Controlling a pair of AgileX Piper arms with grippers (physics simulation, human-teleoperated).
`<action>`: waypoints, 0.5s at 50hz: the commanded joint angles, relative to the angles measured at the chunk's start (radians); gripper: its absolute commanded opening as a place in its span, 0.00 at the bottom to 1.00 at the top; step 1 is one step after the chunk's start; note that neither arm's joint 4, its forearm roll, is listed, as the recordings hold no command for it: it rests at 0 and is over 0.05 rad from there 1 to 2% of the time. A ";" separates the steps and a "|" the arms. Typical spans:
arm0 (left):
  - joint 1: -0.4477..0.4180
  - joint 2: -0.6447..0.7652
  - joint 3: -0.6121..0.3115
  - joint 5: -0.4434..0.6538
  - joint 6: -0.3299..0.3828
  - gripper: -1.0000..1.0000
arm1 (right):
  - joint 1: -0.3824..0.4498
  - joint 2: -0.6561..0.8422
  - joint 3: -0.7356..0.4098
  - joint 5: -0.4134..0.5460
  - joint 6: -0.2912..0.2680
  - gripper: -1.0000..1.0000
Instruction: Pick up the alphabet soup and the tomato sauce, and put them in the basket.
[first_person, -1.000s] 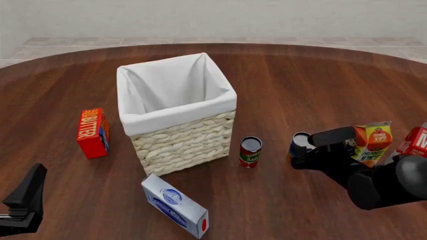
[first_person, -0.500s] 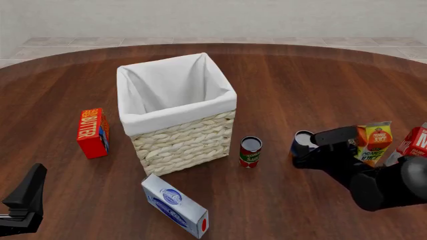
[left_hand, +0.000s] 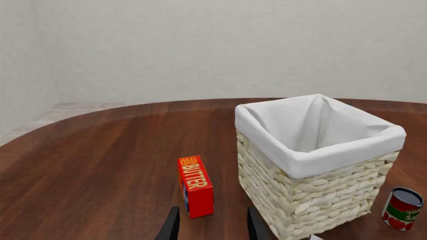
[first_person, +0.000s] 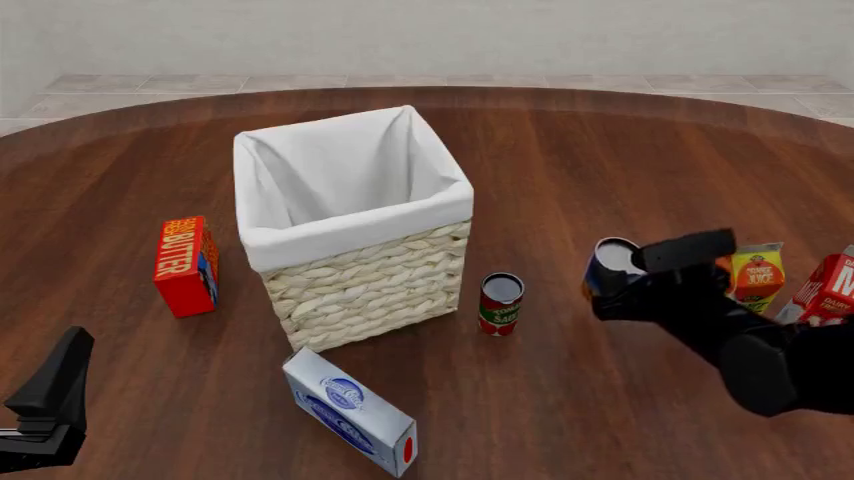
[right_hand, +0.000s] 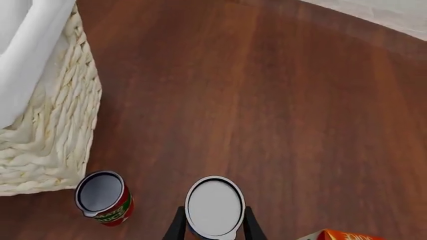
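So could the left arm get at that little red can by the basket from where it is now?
Probably not easily. The left pincer sits at the near left corner, and the basket and a blue-and-white box lie between it and the red can. The right arm is far closer.

Red box (left_hand: 195, 186) at nine o'clock of the basket (first_person: 367, 280) reads "BUTTER" in yellow, orange carton (first_person: 758, 276) at three o'clock reads "JUICE", tomato sauce (left_hand: 403, 209) label letters too small to read
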 joint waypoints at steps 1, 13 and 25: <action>0.000 0.000 0.000 0.000 0.000 1.00 | 0.009 -0.085 -0.013 0.053 0.011 0.00; 0.000 0.000 0.000 0.000 0.000 1.00 | 0.018 -0.137 -0.023 0.091 0.004 0.00; 0.000 0.000 0.000 0.000 0.000 1.00 | 0.040 -0.216 -0.059 0.169 -0.013 0.00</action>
